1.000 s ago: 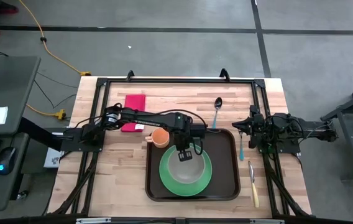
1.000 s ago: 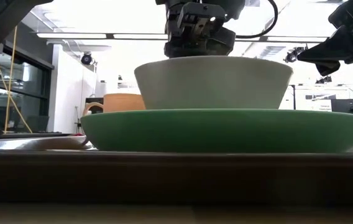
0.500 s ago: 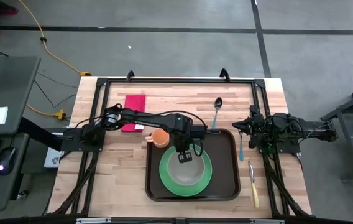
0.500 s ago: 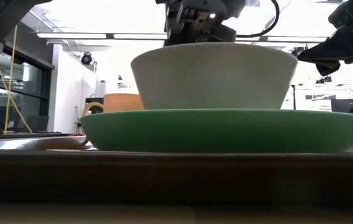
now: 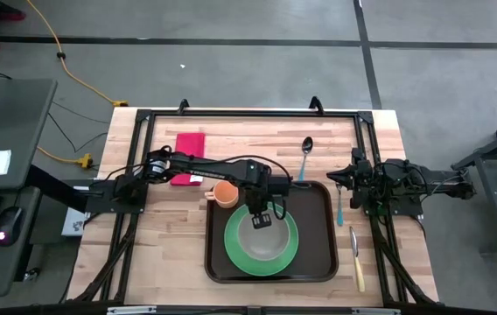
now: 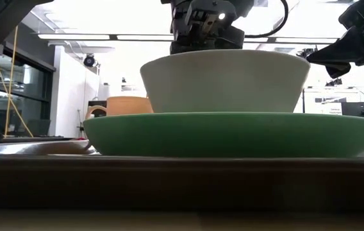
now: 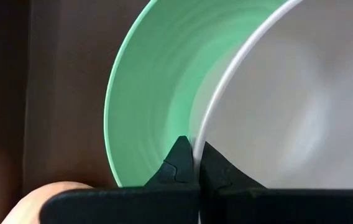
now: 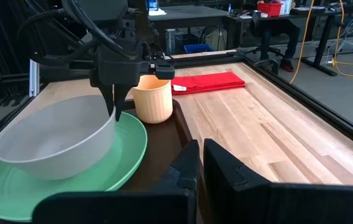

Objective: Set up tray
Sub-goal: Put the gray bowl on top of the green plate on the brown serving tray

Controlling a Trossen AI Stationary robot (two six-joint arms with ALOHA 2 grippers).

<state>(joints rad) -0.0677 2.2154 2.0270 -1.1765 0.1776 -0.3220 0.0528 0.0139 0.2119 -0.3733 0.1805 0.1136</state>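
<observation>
Tray [image 5: 325,234] sits on the table's [image 5: 371,149] near-centre, slightly toward the right arm's side; dark brown moulded plastic, so likely stiff and light on its own but now loaded, so I'd not lift it by one edge; raised rim is the only real hold, and a smooth one, probably slippery for a pinch; pushing it flat looks safer than lifting. Contents: green plate [image 5: 283,255] in the middle, grey bowl [image 5: 262,233] on the plate, tan cup [image 5: 225,193] in the tray's far left corner, touching or just beside the plate rim; bowl looks empty; the cup's inside can't be seen. Left gripper [image 5: 261,218] is over the bowl, fingers [image 7: 179,162] pinched onto its thin rim, wall clamped between them; in the low view the bowl sits tilted on the plate, whether fully down I can't tell; bowl and plate look hard and breakable, so ease off gently. Right gripper [image 5: 345,179] closed on nothing, parked at the table's right edge, just beside the tray. Off-tray: spoon [image 5: 305,150], knife [image 5: 355,258], red napkin [image 5: 189,153].
</observation>
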